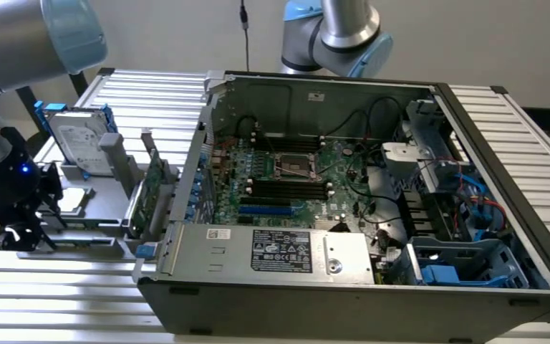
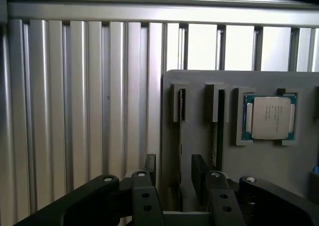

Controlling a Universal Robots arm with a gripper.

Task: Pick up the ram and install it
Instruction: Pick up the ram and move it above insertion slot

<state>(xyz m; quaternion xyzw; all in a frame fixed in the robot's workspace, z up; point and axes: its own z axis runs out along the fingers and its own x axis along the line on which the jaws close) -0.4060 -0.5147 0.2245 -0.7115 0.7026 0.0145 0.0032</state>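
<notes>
Item: ram (image 2: 181,104), standing on edge in a narrow slot of the grey holder (image 2: 199,79). It is showing me a thin dark strip; colour and chips I cannot tell.
Room: slot walls are hugging it closely, with a neighbouring slot (image 2: 219,121) and a processor (image 2: 266,117) lying just beside.
Claw (image 2: 174,162): jaws are standing wide, gripping nothing, straddling the ram's slot line.
Arm: I am hanging the claw (image 1: 12,236) downward at the exterior view's lower left, near the open computer case (image 1: 351,287).
</notes>
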